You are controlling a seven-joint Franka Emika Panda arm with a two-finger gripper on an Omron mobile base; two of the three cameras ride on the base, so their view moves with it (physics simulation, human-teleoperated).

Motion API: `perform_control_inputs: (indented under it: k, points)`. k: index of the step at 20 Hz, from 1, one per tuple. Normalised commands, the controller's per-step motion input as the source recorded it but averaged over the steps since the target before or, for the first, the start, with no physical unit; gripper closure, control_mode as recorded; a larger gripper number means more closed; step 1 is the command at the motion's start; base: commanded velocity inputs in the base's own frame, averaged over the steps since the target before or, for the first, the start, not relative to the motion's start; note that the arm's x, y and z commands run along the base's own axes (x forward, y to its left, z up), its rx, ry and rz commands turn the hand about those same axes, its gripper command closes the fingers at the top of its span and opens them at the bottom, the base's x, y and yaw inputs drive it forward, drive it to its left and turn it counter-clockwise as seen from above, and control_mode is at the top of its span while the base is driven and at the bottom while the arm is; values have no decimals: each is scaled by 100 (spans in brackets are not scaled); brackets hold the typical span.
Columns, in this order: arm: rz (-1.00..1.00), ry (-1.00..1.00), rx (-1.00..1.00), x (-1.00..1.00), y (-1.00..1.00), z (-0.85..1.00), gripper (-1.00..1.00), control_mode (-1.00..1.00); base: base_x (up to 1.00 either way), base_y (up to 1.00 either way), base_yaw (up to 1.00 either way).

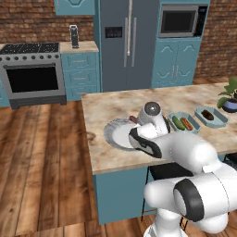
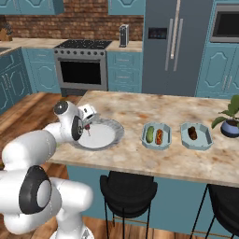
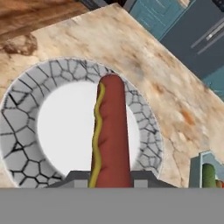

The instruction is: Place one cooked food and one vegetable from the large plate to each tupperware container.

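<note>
Clenched on a red-brown hot dog with a yellow mustard stripe (image 3: 111,131), the gripper (image 3: 111,186) hangs just above the wide round plate with a white centre and grey patterned rim (image 3: 26,113). Right of the gripper on the marble tabletop (image 2: 140,112), the nearer pale blue-green tray (image 2: 156,135) already holds a green vegetable and a sausage; the farther tray (image 2: 196,135) holds one brown piece. By my reckoning, that second tray remains unfinished.

Both base views look forward and down over the counter (image 1: 139,104); hand view sits close above the plate (image 3: 26,127)
</note>
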Motion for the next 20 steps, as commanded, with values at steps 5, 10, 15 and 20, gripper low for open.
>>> perform_control_inputs:
  k: [5,10,15,20]
  points:
    - [-4,20,27,-35,0,29,100,-100,0,0,0]
    - [-24,3,25,-70,0,1,100,-100,0,0,0]
    - [-22,-9,5,-37,1,11,100,-100,0,0,0]
    - [-19,-1,0,-1,0,23,100,-100,0,0,0]
